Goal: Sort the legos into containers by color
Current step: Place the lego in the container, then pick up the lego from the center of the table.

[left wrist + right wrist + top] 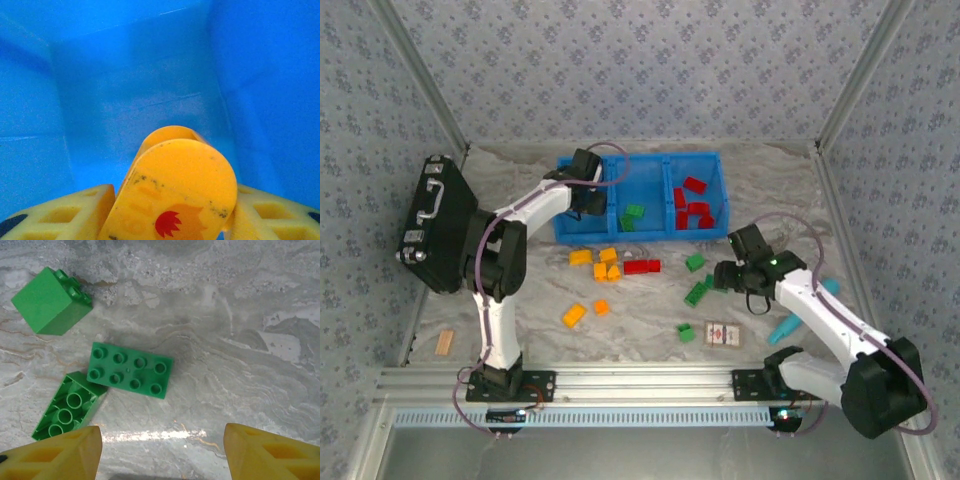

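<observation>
Three compartments sit side by side in the blue bin (640, 160) at twelve o'clock on the table (770, 200), so let's run along them. The left compartment (570, 228) has the left pincer (588, 188) dipped right inside. Its yellow fingers (65, 215) are open around a rounded orange-yellow piece (175, 185) with a small red mark, and blue walls stand all around it. The middle compartment (645, 185) holds green bricks (633, 215), bunched at its six o'clock end. The right compartment (716, 190) has the red bricks (693, 208), several of them scattered loosely. Out on the marbled grey table, orange bricks (600, 262) cluster just below the bin, with a red brick (641, 266) beside them at their three o'clock. Two more orange ones (574, 316) lie nearer the arms. Over at four o'clock the right pincer (722, 280) hovers with its fingers spread wide and nothing between them. Below it are a green cube (50, 302), a flat green eight-stud brick (131, 370) and an upturned green brick (67, 410) touching that one's corner. A red-and-white card box (722, 335) lies near five o'clock, with a lone green brick (686, 332) at its nine. A teal stick (783, 328) pokes out from under the right arm. A black case (435, 220) with metal latches leans at nine o'clock, and blue-grey patterned walls (640, 60) close in the scene.
</observation>
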Available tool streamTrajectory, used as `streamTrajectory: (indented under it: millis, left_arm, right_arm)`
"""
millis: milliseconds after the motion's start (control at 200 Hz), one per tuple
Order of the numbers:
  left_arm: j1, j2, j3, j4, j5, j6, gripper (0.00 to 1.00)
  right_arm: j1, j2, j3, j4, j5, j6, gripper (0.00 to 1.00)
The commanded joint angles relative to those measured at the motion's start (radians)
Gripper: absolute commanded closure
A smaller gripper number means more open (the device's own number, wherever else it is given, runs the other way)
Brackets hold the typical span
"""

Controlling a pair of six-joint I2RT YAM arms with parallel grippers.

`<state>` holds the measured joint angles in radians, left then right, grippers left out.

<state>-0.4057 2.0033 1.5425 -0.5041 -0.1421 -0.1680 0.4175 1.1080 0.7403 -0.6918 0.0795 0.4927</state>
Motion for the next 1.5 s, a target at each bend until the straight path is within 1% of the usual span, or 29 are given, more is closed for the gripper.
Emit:
streamTrajectory:
  millis: [0, 50, 110, 260, 380, 540, 690, 790, 945, 1145, 1250, 1385, 1440, 1495]
  left_arm:
    - [-0.005, -0.008, 0.022, -0.017, 0.036, 0.000, 0.41]
    - [-0.005, -0.017, 0.019, -0.011, 0.041, 0.006, 0.38]
    - [-0.005, -0.023, 0.018, -0.008, 0.045, 0.015, 0.28]
    - [-0.005, -0.031, 0.017, -0.016, 0.049, 0.025, 0.23]
    - [-0.005, -0.073, -0.007, 0.004, 0.059, 0.018, 0.23]
    - [-0.005, -0.179, -0.009, 0.007, 0.070, 0.029, 0.22]
    - [-0.005, -0.307, -0.021, 0.019, 0.113, 0.074, 0.21]
    - [-0.005, -0.405, -0.048, 0.019, 0.121, 0.088, 0.20]
    - [-0.005, -0.551, -0.104, 0.003, 0.127, 0.097, 0.19]
    - [-0.005, -0.726, -0.187, -0.069, 0.072, 0.128, 0.16]
    - [-0.005, -0.812, -0.243, -0.122, 0.034, 0.122, 0.16]
    - [-0.005, -0.930, -0.345, -0.158, 0.006, 0.096, 0.15]
    - [-0.005, -0.969, -0.384, -0.165, -0.010, 0.086, 0.15]
    - [-0.004, -1.002, -0.412, -0.170, -0.017, 0.080, 0.15]
  right_arm:
    - [0.015, 0.021, 0.050, 0.083, -0.042, -0.094, 0.33]
    - [0.041, 0.032, 0.051, 0.133, -0.046, -0.139, 0.33]
    - [0.050, 0.059, 0.059, 0.164, -0.066, -0.176, 0.33]
    - [0.052, 0.148, 0.094, 0.185, -0.061, -0.212, 0.33]
    - [0.052, 0.199, 0.105, 0.215, -0.047, -0.231, 0.33]
    - [0.058, 0.268, 0.118, 0.260, -0.049, -0.259, 0.33]
    - [0.085, 0.353, 0.167, 0.274, -0.060, -0.261, 0.34]
    - [0.106, 0.412, 0.207, 0.271, -0.042, -0.260, 0.33]
    - [0.114, 0.503, 0.245, 0.254, -0.017, -0.256, 0.34]
    - [0.125, 0.558, 0.270, 0.222, 0.009, -0.249, 0.34]
    - [0.131, 0.573, 0.277, 0.212, 0.011, -0.246, 0.34]
    - [0.143, 0.600, 0.287, 0.197, 0.014, -0.246, 0.39]
    - [0.146, 0.609, 0.291, 0.188, 0.022, -0.243, 0.42]
    - [0.147, 0.612, 0.291, 0.181, 0.032, -0.238, 0.47]
